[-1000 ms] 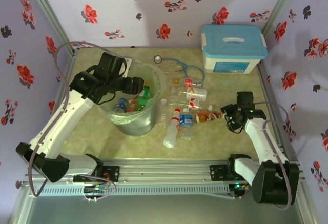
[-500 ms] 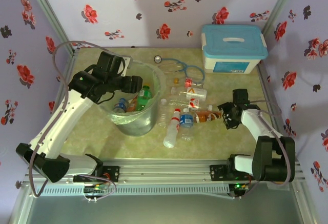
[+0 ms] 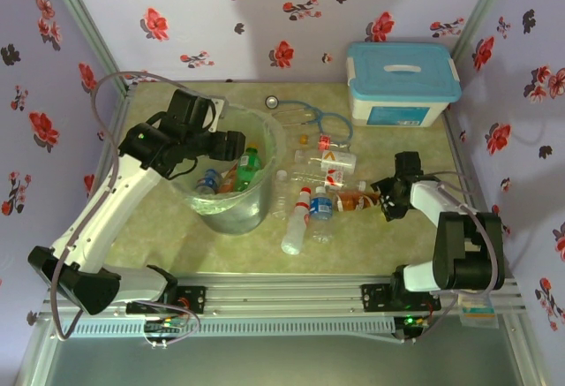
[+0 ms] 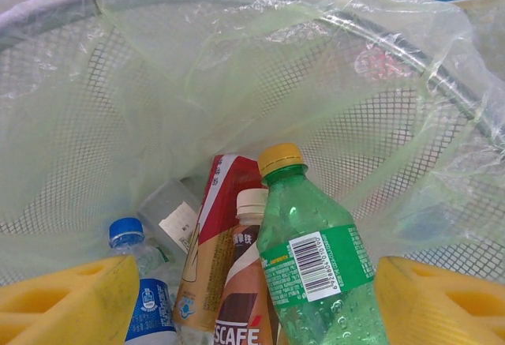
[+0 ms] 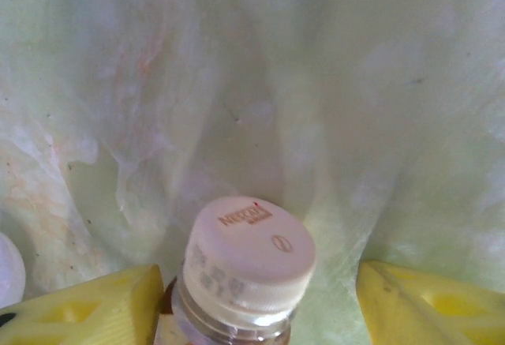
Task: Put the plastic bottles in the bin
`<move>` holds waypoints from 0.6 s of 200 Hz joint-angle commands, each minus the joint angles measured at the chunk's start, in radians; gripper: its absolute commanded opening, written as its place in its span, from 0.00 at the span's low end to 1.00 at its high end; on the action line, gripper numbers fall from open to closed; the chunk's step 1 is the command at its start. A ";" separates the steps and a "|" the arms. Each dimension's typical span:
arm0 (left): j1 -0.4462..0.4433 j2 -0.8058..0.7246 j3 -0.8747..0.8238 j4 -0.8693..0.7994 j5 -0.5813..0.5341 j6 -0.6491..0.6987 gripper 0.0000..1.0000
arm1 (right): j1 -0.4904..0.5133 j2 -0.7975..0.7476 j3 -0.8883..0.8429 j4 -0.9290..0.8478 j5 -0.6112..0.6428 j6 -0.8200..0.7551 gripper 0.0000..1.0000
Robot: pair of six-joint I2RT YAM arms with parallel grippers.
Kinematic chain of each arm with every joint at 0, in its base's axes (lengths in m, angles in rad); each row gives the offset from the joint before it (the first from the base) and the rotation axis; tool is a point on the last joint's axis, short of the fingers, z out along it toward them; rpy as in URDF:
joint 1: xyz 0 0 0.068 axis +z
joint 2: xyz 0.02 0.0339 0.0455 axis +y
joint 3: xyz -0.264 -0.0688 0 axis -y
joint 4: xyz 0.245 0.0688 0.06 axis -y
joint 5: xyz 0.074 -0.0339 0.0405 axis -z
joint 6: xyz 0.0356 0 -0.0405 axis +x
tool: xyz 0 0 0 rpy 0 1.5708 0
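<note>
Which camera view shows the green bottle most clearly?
The left wrist view: the green bottle is close, yellow cap and barcode plain. The top external view shows it small, among others inside the bin.

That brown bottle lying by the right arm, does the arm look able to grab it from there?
Probably yes. The right gripper sits at the amber bottle, its yellow fingers open on either side of the white cap, with nothing else in the way.

- Bin [image 3: 252,214] mouth partly covered by left gripper [image 3: 231,147]; right part left open.
- Table [image 3: 353,246] btwn bin & right gripper [image 3: 387,199] crowded w/ lying bottles [image 3: 296,227].
- Back blocked by white box [image 3: 403,81], stethoscope [image 3: 311,117].
- Near strip in front of bottles kept free.
</note>
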 commanded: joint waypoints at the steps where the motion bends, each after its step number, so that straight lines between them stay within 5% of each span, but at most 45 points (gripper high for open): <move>1: 0.010 -0.027 -0.014 0.017 -0.017 -0.012 0.79 | 0.005 0.045 0.011 0.088 0.017 -0.017 0.63; 120: 0.013 -0.036 -0.039 0.056 -0.018 -0.021 0.79 | -0.027 0.001 0.021 0.060 0.020 -0.058 0.45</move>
